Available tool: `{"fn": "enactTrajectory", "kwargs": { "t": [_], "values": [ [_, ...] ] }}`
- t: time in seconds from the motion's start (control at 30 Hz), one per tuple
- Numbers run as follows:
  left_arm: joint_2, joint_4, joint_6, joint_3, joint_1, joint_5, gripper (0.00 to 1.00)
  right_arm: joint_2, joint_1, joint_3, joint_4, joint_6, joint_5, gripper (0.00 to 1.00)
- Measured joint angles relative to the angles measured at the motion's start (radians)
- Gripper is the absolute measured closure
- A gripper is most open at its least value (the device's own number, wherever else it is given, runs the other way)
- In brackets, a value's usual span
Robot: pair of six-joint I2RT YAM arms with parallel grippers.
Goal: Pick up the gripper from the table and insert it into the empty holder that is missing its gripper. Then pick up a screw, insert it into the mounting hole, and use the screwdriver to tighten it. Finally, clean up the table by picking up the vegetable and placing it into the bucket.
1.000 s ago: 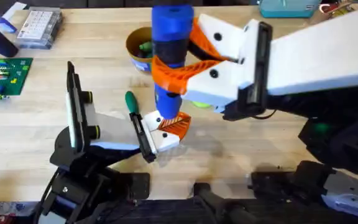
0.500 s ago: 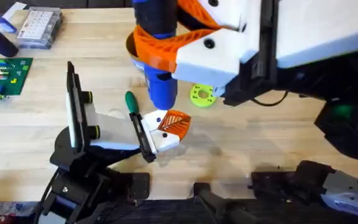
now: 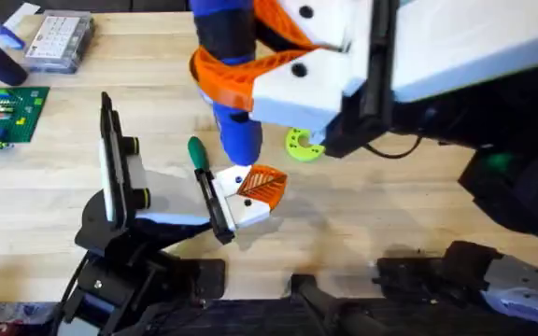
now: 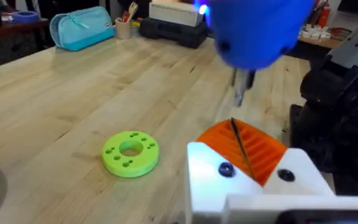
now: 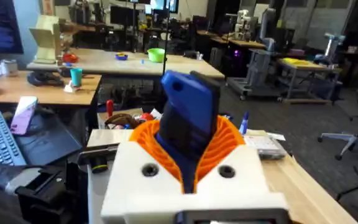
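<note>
Since half a second ago the right arm has moved a little left and slightly down, and the screwdriver [image 3: 227, 65] now hangs above the orange gripper [image 3: 262, 184], its nose off the part. The right gripper [image 3: 250, 70] is clamped around the screwdriver's blue body with its big orange pads; the right wrist view shows the blue tool [image 5: 188, 127] wedged between those pads.

From the left wrist, the screwdriver [image 4: 257, 31] hovers with its thin bit just above the gripper [image 4: 247, 146], a clear gap between tip and part. The gripper sits seated in the white holder [image 4: 229, 177], with two dark screw heads on the holder's face.

The left gripper [image 3: 227, 210] is at the holder [image 3: 246, 210] overhead; I cannot tell how far its fingers are spread.

A green disc [image 3: 302, 145] lies on the table [image 3: 390, 205] just beyond the holder, partly under the right arm. A green vegetable [image 3: 197, 154] lies beside the holder. A green toy-brick plate and a parts box [image 3: 59, 42] sit far left
</note>
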Motion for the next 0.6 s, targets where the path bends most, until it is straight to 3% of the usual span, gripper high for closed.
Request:
{"fn": "enactTrajectory", "kwargs": {
  "t": [0.6],
  "values": [
    [0.0,0.0,0.0,0.0,0.0,0.0,0.985,0.062,0.044,-0.003,0.02,-0.075,-0.003,0.95]
  ]
}}
